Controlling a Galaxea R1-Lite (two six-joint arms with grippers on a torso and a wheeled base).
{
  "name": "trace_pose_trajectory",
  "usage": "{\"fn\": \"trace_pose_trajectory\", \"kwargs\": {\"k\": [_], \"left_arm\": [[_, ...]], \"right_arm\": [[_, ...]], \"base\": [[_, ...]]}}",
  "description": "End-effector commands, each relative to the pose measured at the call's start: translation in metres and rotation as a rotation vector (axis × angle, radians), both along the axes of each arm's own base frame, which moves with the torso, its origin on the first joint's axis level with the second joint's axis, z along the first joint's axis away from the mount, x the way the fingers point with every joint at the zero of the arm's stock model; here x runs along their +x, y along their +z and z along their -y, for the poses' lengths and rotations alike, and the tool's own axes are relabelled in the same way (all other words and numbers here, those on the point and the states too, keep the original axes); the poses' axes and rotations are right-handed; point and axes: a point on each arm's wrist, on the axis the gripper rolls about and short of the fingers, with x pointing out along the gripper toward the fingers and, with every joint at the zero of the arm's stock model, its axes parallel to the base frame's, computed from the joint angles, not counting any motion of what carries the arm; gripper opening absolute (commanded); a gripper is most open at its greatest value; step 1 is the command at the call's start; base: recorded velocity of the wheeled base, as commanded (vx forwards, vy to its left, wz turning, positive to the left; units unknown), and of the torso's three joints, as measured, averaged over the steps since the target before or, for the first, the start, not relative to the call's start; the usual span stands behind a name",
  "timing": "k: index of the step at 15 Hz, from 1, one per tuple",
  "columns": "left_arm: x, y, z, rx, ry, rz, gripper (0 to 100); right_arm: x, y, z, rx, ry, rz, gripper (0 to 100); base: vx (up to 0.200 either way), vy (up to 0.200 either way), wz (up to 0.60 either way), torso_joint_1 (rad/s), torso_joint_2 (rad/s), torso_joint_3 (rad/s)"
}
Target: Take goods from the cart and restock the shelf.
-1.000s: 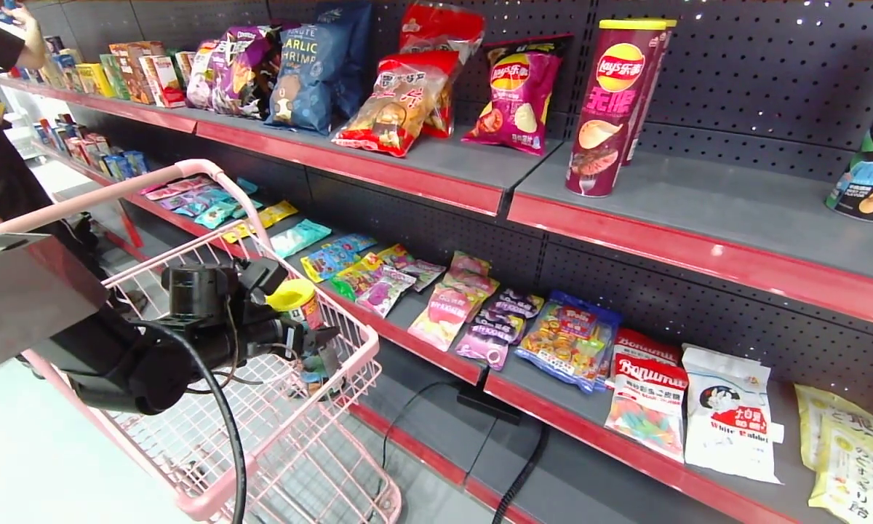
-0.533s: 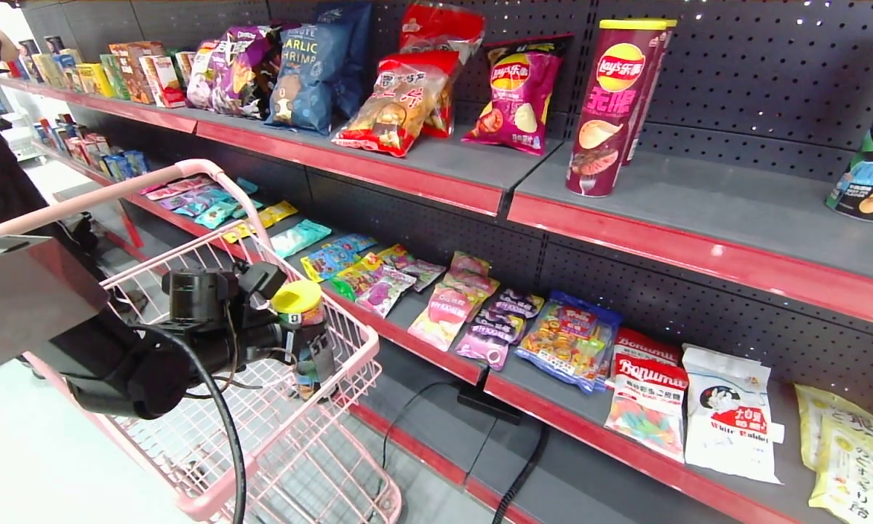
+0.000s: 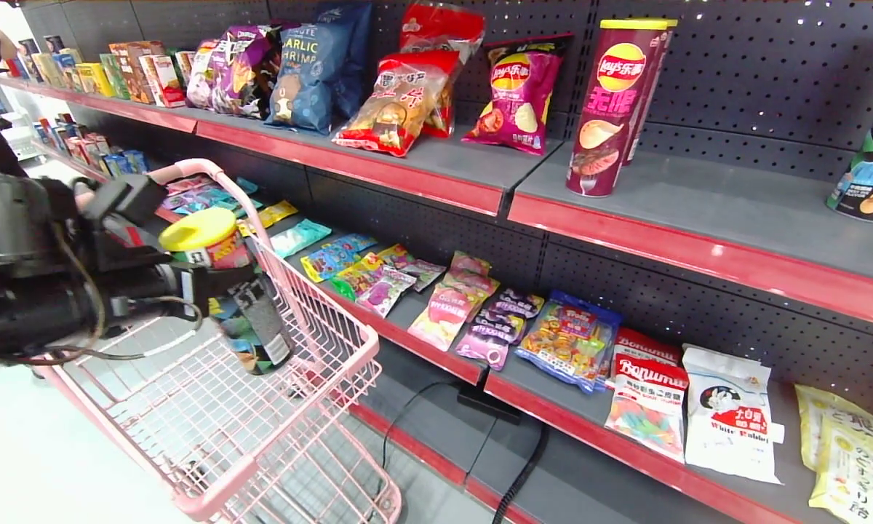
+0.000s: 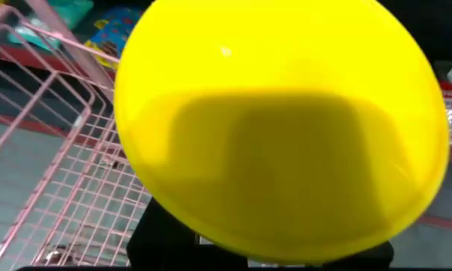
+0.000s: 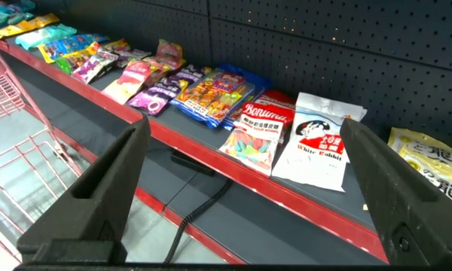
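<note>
Shelf: the shelf (image 3: 698, 195) ran along the wall in grey boards with red front edges. Chip bags (image 3: 320, 69) and a tall purple canister (image 3: 611, 109) stood on its upper board, and flat candy packets (image 3: 567, 338) lay along the front edge of the lower board.

Cart: the pink wire cart (image 3: 291, 429) stood right against the lower shelf, one long rim alongside the shelf's red edge.

Left gripper: the left gripper (image 3: 240, 313) was clamped on the can. One dark finger (image 3: 265, 331) lay flat against the can's near side; I couldn't see the other finger behind it.

Right gripper: the right gripper (image 5: 245, 128) held nothing. Its two dark fingers were spread wide apart in the air in front of the lower shelf's candy packets, touching none of them.

Can: the can (image 3: 222, 255) hung in that grip above the cart's basket, close to the rim on the shelf side. It was roughly upright and leaned a little.

Lid: the yellow lid (image 3: 198, 227) capped the can, level with the cart's handle bar.
</note>
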Motion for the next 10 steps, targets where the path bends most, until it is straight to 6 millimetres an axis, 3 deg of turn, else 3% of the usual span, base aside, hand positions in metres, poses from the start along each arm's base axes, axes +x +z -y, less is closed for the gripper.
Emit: {"fn": "trace_pose_trajectory", "kwargs": {"k": [1,5,10], "left_arm": [[-0.127,0.072,-0.013,-0.007,0.090,0.198,0],[-0.208,0.050,-0.012,-0.010,0.127,0.318,0],[-0.269,0.024,-0.008,-0.006,0.135,0.364,0]], "right_arm": [[0.000,0.000,0.000,0.000,0.000,0.000,100],[0.000,0.000,0.000,-0.001,-0.003,-0.001,100],[0.000,0.000,0.000,0.003,-0.005,0.000,100]], "base": [[0.000,0.000,0.00,0.000,0.00,0.000],[0.000,0.000,0.00,0.000,0.00,0.000],[0.000,0.000,0.00,0.134,-0.40,-0.256]]}}
